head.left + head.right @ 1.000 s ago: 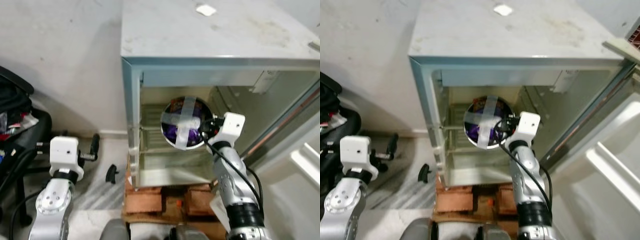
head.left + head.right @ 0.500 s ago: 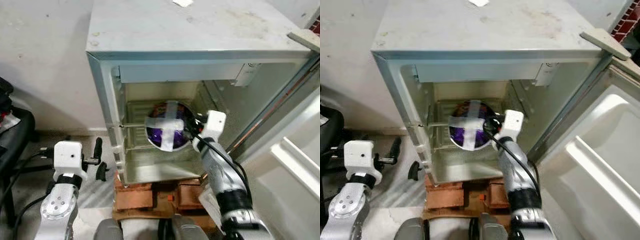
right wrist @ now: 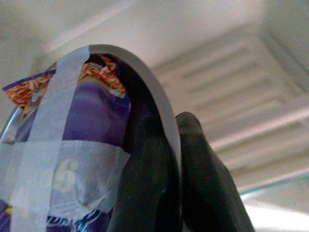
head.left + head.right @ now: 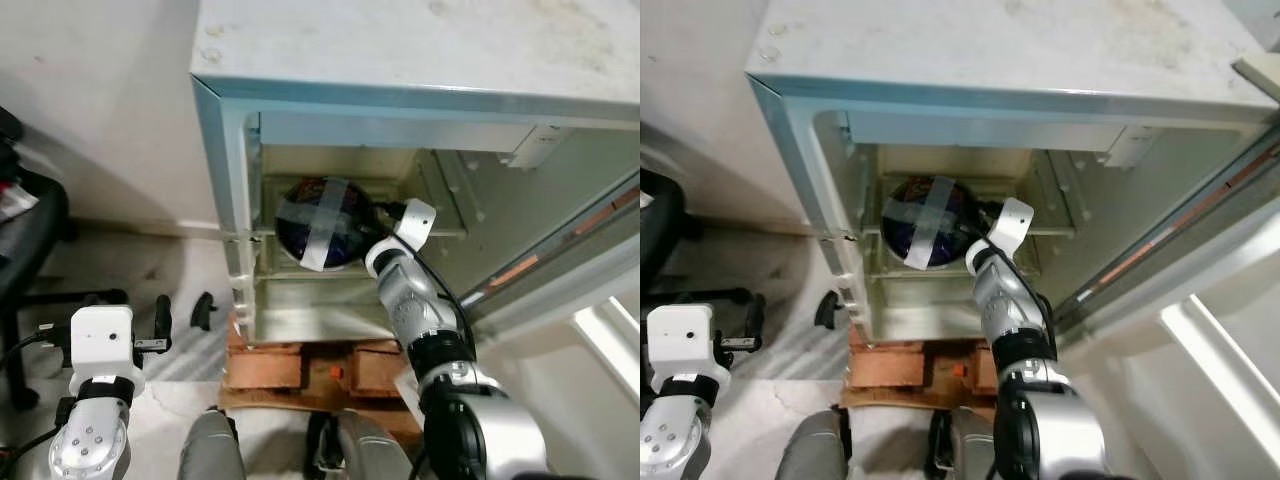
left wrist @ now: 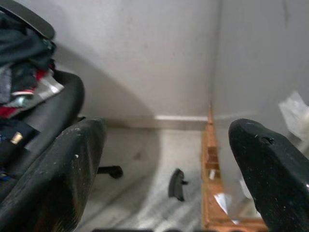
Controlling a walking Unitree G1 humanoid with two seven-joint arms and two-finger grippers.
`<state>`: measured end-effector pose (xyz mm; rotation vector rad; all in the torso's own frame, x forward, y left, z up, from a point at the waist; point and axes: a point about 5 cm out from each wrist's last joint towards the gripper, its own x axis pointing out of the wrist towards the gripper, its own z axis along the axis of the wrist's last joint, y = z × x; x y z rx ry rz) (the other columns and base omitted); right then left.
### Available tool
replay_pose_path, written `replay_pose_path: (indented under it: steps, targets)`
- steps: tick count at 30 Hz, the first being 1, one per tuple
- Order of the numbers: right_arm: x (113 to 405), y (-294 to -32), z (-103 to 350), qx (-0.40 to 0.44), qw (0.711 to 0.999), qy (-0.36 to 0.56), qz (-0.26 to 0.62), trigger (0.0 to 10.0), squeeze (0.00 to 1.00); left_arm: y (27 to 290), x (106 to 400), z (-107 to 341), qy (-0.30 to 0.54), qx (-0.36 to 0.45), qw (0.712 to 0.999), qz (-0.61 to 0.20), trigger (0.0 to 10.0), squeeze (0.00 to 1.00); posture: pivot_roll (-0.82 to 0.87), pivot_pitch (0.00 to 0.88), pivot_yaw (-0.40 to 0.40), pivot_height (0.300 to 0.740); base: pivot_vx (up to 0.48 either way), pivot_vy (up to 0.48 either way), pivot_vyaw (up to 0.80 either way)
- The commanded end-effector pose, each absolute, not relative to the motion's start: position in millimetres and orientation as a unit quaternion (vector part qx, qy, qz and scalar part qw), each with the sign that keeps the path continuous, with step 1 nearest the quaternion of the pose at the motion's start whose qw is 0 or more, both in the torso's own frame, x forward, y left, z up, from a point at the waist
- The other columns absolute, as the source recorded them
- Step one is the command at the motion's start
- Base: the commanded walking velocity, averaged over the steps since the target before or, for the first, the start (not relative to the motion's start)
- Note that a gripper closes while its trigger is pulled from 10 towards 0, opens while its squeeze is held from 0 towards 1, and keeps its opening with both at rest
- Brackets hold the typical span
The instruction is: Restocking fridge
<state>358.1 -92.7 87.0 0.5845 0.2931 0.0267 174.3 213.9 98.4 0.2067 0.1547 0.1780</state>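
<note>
A round steel bowl holds a purple snack packet strapped down by a cross of grey tape. It is inside the open fridge, tilted on edge above the wire shelf. My right gripper reaches into the fridge and is shut on the bowl's rim; in the right wrist view its fingers pinch the rim from both sides. My left gripper hangs open and holds nothing, low beside the fridge's left wall, over the floor.
The fridge stands on a base of bricks. Its open door swings out at the right. A black chair piled with clothes is at the left. A small black object lies on the floor.
My right gripper has carried the bowl deeper into the fridge, from in front of the opening to above the shelf. The camera has moved closer and shifted.
</note>
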Motion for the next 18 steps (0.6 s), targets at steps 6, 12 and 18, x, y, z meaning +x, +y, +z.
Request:
replay_pose_path:
  steps: [6,12,18]
  targets:
    - [371,-90,98,0.367,0.917,0.152,-0.044,10.0,0.00,210,163,100,0.091,0.105,0.986,0.095,10.0,0.00,0.27,0.303,-0.177,0.740,0.000,0.000,0.00]
    - [378,-71,112,0.401,0.901,0.157,-0.051,10.0,0.00,208,157,101,0.097,0.102,0.985,0.104,10.0,0.00,0.28,0.324,-0.204,0.740,0.000,0.000,0.00]
    - [376,-47,117,0.424,0.888,0.174,-0.045,10.0,0.00,204,149,100,0.105,0.097,0.984,0.111,10.0,0.00,0.28,0.336,-0.224,0.740,0.000,0.000,0.00]
